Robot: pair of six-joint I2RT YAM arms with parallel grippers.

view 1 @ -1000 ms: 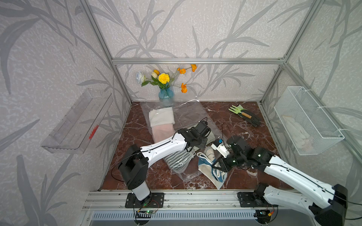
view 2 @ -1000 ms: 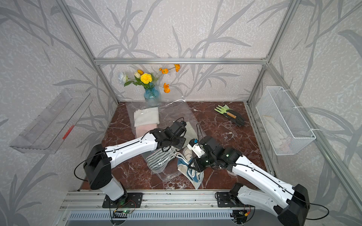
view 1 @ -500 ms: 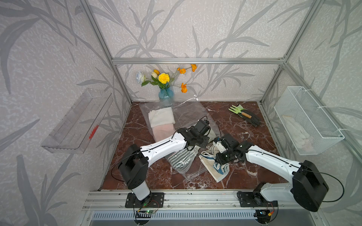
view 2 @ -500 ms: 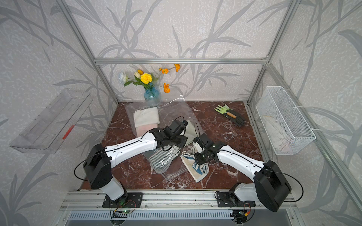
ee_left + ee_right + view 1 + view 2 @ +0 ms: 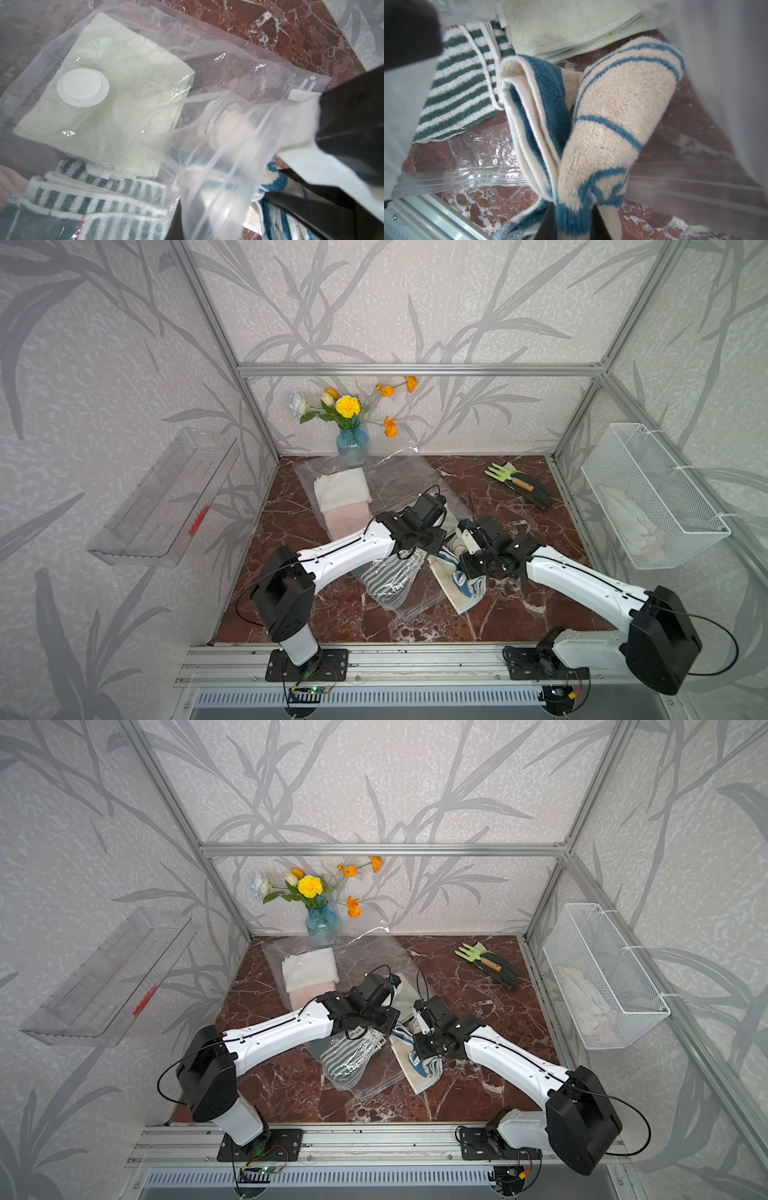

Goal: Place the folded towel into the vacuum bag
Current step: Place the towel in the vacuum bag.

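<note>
The vacuum bag (image 5: 409,489) lies clear and crinkly on the marble floor, its white valve cap (image 5: 83,87) over a pale green towel (image 5: 128,62). A green-striped towel (image 5: 392,578) is also inside. My left gripper (image 5: 432,545) is shut on the bag's upper zip edge (image 5: 220,182) and holds it lifted, so the mouth gapes. My right gripper (image 5: 571,225) is shut on the folded cream-and-blue towel (image 5: 604,124). That towel (image 5: 459,589) hangs bunched at the open mouth, over the lower zip edge (image 5: 467,178), beside the striped towel (image 5: 456,93).
A white and a pink towel (image 5: 343,499) lie under clear plastic at the back left. Behind them stands a blue vase of flowers (image 5: 351,439). A garden fork and dark gloves (image 5: 521,487) lie back right. A wire basket (image 5: 652,497) hangs on the right wall, a clear shelf (image 5: 166,497) on the left.
My right arm has dropped lower and carried the cream-and-blue towel back to the bag's mouth. My left gripper has kept the bag's edge raised, hardly moving.
</note>
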